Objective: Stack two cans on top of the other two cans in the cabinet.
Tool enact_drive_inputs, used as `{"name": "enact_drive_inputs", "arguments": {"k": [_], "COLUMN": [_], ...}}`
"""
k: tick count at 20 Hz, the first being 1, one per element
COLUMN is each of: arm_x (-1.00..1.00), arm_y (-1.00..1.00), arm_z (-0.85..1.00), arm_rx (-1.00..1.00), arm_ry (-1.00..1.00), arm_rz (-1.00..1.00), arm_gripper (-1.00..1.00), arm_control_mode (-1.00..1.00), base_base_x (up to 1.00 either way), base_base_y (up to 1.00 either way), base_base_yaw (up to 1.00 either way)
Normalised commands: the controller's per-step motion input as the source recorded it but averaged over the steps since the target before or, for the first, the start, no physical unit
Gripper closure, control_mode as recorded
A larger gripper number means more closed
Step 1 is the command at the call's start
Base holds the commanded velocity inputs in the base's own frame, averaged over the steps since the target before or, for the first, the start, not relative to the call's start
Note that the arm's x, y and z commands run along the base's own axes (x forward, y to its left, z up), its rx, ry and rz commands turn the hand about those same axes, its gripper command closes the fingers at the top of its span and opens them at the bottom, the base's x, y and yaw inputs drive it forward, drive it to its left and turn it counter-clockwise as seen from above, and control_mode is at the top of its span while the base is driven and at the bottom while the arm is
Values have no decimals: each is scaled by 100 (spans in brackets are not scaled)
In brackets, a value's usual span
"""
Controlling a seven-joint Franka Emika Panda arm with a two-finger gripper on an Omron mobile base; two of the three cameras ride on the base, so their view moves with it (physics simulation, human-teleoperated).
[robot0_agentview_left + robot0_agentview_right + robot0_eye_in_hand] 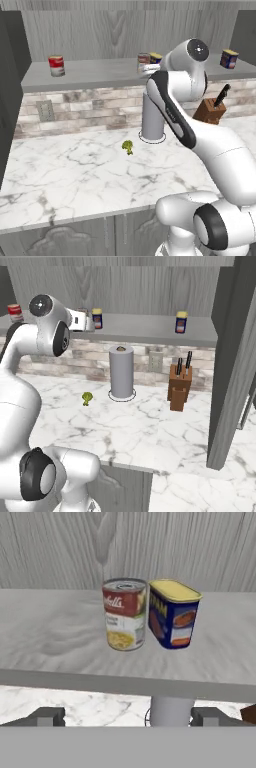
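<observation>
Up close, the red-and-pale-yellow can [124, 613] carried a white cursive script on its red band, too blurred to read for sure, and the dark blue tin [173, 614] close beside it showed a yellow top, yellowish lettering that could not be made out and a red mark. Both stood mid-shelf in the cabinet [95, 74], the red-and-white can [56, 65] well apart at one end and another blue tin [229, 58] at the other. The gripper [128, 717] hung just before the shelf edge, its fingertips [46, 716] spread wide, pinching and touching nothing.

Evenly, softly lit throughout; rendered, slightly soft-edged, no glare; faint shadows beside cans [150, 614] ahead of hand.
</observation>
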Motion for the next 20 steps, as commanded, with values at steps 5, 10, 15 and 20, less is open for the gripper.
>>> {"name": "enact_drive_inputs", "arguments": {"k": [5,10,15,20], "arm_x": [45,46,43,33], "arm_y": [20,13,0,1], "arm_z": [0,0,0,0], "arm_rx": [0,1,4,8], "arm_ry": [0,-1,0,0], "arm_rz": [0,0,-3,-7], "arm_gripper": [-100,-100,-100,-100], "arm_control_mode": [-100,-100,-100,-100], "base_base_x": [0,0,0,0], "base_base_y": [0,0,0,0], "base_base_yaw": [0,0,0,0]}}
